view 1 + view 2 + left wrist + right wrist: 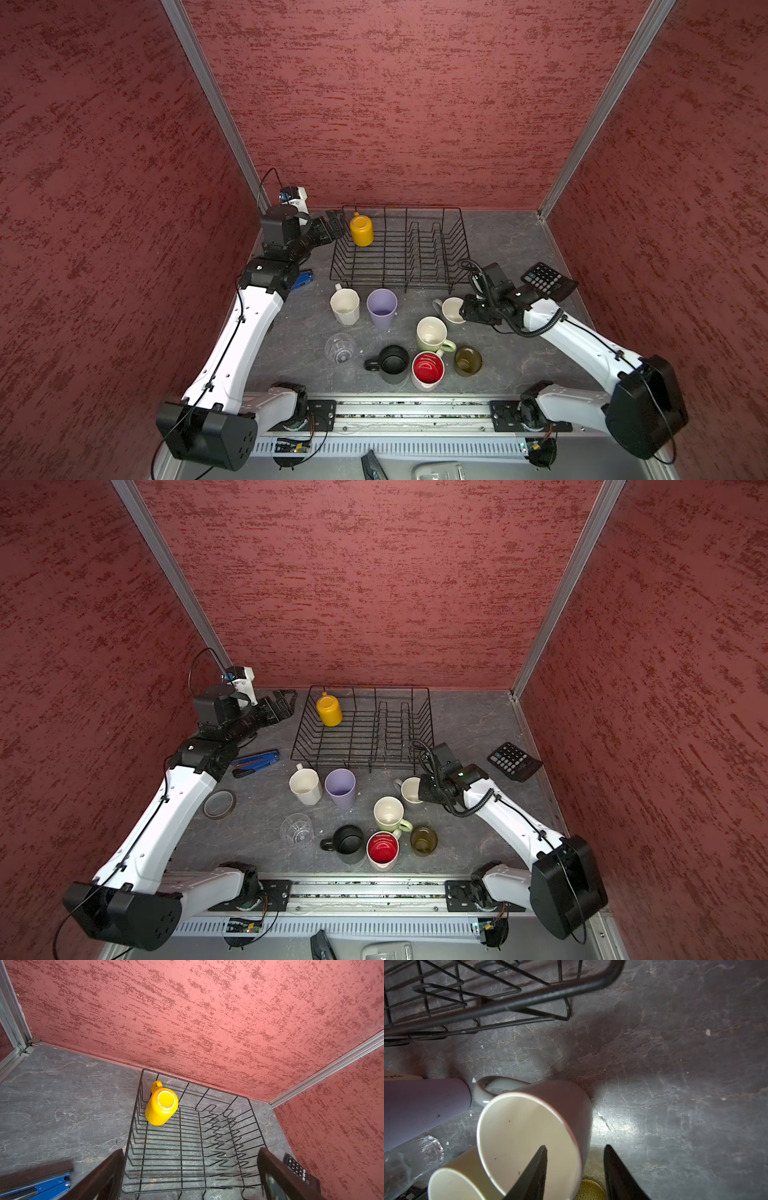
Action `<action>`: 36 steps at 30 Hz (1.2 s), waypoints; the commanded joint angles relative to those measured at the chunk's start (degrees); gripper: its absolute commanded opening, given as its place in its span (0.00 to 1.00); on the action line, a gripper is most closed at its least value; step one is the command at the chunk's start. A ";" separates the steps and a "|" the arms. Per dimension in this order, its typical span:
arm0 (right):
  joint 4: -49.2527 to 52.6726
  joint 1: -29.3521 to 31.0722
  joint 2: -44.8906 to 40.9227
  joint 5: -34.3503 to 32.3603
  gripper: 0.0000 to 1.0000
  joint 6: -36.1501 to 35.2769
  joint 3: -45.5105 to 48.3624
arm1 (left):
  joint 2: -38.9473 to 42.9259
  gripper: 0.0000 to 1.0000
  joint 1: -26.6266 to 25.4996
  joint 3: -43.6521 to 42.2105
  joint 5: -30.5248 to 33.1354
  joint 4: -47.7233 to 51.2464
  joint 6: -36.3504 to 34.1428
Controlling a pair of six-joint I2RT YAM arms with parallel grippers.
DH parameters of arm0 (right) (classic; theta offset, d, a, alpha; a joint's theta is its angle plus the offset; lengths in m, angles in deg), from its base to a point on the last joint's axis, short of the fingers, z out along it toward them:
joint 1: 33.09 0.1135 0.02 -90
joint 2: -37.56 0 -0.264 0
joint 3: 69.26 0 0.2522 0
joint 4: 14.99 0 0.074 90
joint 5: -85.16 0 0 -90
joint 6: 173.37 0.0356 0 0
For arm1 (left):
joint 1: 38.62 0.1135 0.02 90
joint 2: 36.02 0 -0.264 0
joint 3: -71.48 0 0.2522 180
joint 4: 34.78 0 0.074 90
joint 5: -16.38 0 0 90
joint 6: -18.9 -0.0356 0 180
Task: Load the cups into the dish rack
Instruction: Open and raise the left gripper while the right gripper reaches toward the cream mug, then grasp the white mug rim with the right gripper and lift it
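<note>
Nearest the arm bases, the black mug, red-inside mug and olive glass stand in a row, with the clear glass to their left. Just behind is the pale green mug. Farther on, the white faceted mug and lilac tumbler stand side by side before the dish rack. To their right, the right gripper straddles the grey mug wall, one finger inside and one outside (jaws apart, a gap showing). Farthest off, the yellow mug sits upside down in the rack's far left corner, and the left gripper hovers spread wide just outside it
</note>
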 commanded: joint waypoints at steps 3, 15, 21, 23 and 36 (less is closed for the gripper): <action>-2.55 1.74 2.95 -4.31 0.39 1.04 -2.16 | 1.23 1.00 1.23 -0.51 -2.12 -1.53 1.02; 0.30 3.56 5.82 -9.38 0.20 0.08 -4.20 | 1.86 0.99 3.04 -1.79 -3.96 -2.48 2.07; 2.97 3.67 5.35 -11.32 0.07 -0.60 -4.81 | 2.07 0.99 3.61 -2.58 -4.59 -3.15 2.69; 4.34 3.68 4.81 -12.26 0.03 -0.71 -5.03 | 2.07 1.00 3.73 -2.72 -4.78 -3.28 2.86; 15.94 3.59 -3.40 -17.26 0.00 1.37 -7.39 | 2.16 1.00 5.07 -3.13 -7.23 -6.17 5.72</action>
